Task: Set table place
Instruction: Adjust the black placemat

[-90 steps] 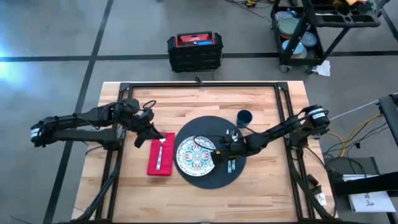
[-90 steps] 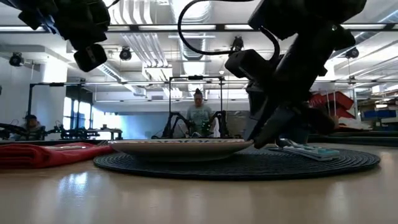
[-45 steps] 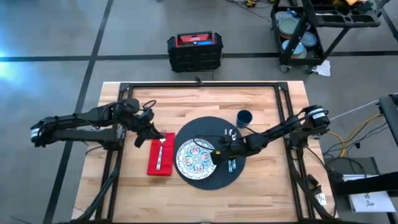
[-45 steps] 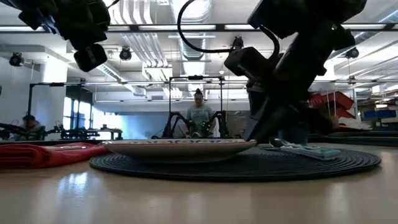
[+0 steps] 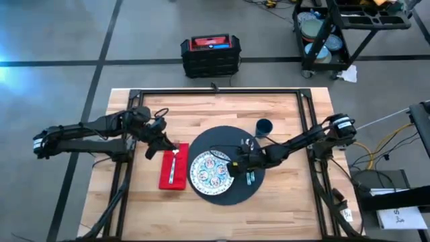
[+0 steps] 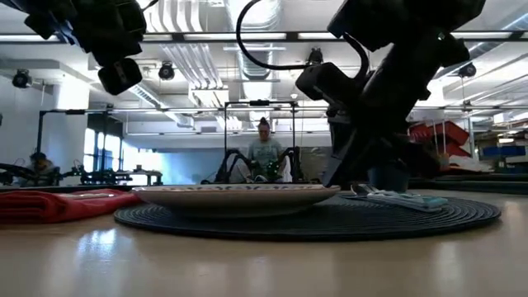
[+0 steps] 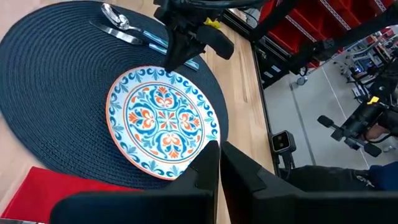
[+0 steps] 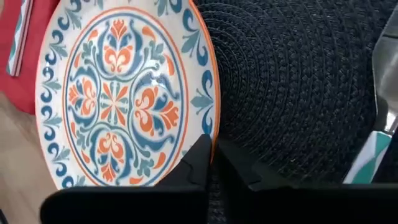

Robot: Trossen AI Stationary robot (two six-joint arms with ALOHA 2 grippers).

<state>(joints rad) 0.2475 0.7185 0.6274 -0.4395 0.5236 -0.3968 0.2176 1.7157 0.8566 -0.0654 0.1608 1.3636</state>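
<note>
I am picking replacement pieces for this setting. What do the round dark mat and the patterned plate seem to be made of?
The round dark grey mat looks like woven or braided cord, matte: concentric plaited rings show across it. The small white plate with the blue and orange pattern looks like glazed ceramic, since its surface is smooth with a slight sheen, though melamine cannot be ruled out.

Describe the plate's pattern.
White plate with blue and orange floral scrollwork and an orange rim; clearest in the right wrist view.
</note>
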